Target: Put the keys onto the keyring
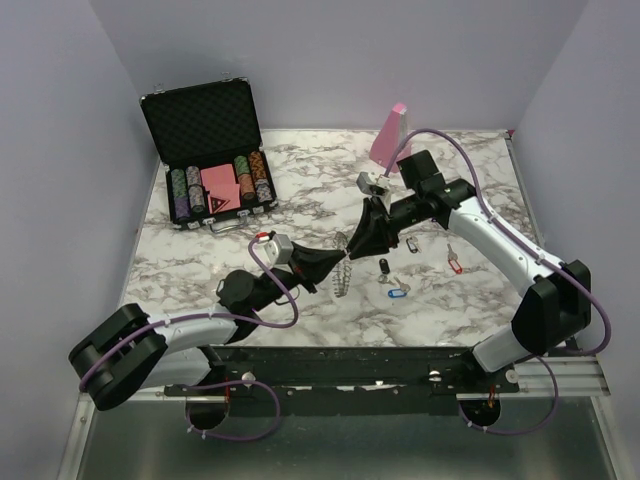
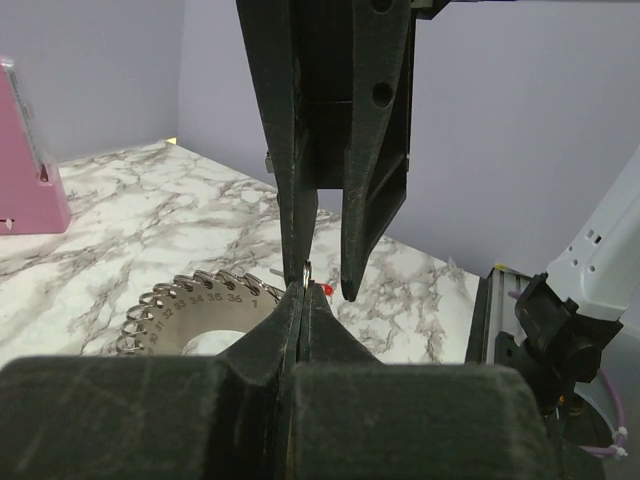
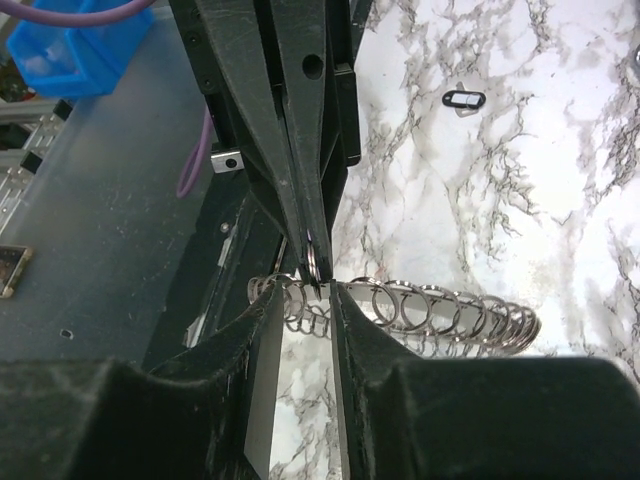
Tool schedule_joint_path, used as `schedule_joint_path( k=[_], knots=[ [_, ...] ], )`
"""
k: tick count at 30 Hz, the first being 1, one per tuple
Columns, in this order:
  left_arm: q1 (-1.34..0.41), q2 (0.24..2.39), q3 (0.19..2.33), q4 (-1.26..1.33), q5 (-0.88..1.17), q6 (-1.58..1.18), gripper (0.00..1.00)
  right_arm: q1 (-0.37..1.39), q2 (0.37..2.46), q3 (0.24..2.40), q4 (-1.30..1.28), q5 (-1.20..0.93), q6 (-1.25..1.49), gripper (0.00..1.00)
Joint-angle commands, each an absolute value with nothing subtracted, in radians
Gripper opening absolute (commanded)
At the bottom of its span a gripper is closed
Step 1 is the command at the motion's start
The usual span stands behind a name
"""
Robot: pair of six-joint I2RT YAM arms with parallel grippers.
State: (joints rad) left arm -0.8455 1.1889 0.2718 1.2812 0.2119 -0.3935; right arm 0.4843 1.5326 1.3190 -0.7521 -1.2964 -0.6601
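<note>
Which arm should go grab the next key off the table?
Probably the right. The loose keys lie on its side of the keyring, close to the right end effector. The left end effector is pinched shut on the keyring's rim, farther from them.

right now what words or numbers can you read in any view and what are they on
"34 35 36": on the face of the large flat grey metal keyring, left wrist view; neighbouring numbers blurred.
Round poker chips in the black foam-lined case: markings too small to read.
Small keys with coloured plastic tags: no legible text.
</note>
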Motion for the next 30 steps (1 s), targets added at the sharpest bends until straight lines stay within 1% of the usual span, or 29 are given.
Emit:
schedule_joint_path(
  k=[1, 12, 23, 28, 30],
  knots=[
    [-0.845, 1.161, 0.273, 1.506, 0.186, -0.39, 0.0, 0.486, 1.496, 1.33, -0.759, -1.29, -0.666, 0.34],
    [-0.845, 1.16, 0.279, 1.511, 0.187, -0.397, 0.0, 0.486, 1.525, 1.325, -0.746, -1.325, -0.647, 0.27],
    [-0.845, 1.169, 0.284, 1.522, 0.181, -0.399, 0.0, 0.488, 1.517, 1.302, -0.713, -1.313, -0.623, 0.21],
    [-0.845, 1.169, 0.284, 1.519, 0.179, -0.399, 0.0, 0.502, 1.525, 1.305, -0.706, -1.309, -0.606, 0.14],
    [-0.845, 1.169, 0.285, 1.516, 0.179, -0.4, 0.0, 0.509, 1.531, 1.31, -0.703, -1.296, -0.592, 0.08]
  ],
)
